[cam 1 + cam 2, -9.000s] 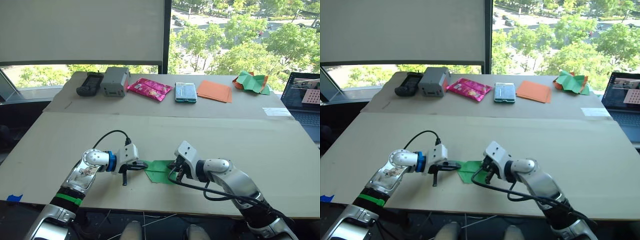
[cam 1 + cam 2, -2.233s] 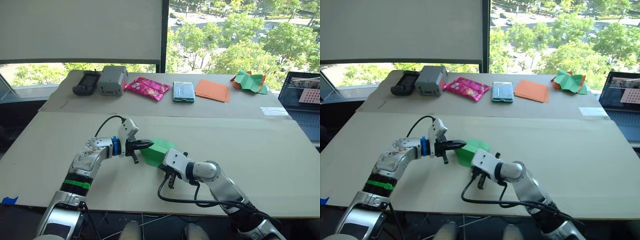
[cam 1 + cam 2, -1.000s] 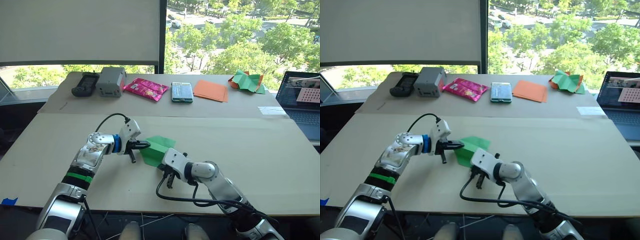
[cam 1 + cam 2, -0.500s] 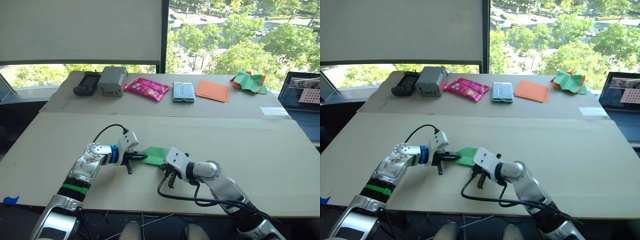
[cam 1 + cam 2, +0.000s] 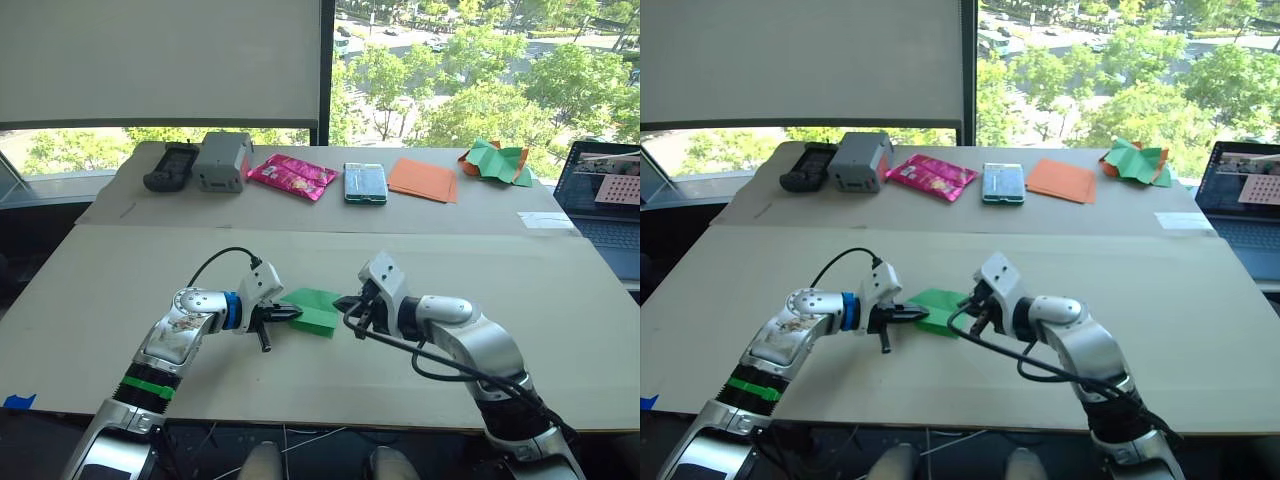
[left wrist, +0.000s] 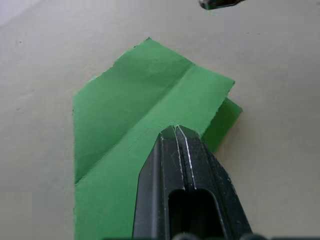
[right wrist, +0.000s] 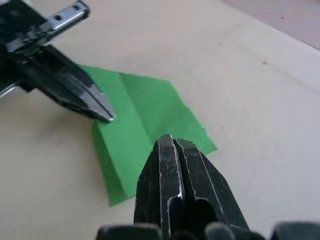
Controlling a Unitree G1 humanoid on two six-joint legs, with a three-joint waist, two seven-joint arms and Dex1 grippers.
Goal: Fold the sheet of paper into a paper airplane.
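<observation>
The sheet of paper is bright green, folded into layers with a crease along it, and lies flat on the near table between both grippers. My left gripper is shut, with its tips resting on the paper's left part at the edge of the top flap. My right gripper is shut too, its tip hovering at the paper's right edge. In the right wrist view the left gripper touches the green sheet near a slightly raised corner.
On the far table stand a black device, a grey box, a pink packet, a teal case, flat orange sheets and a crumpled green-and-orange heap. A laptop sits at the right edge.
The paper still lies flat. My right gripper has risen at the paper's right edge. The left gripper stays at the left edge.
</observation>
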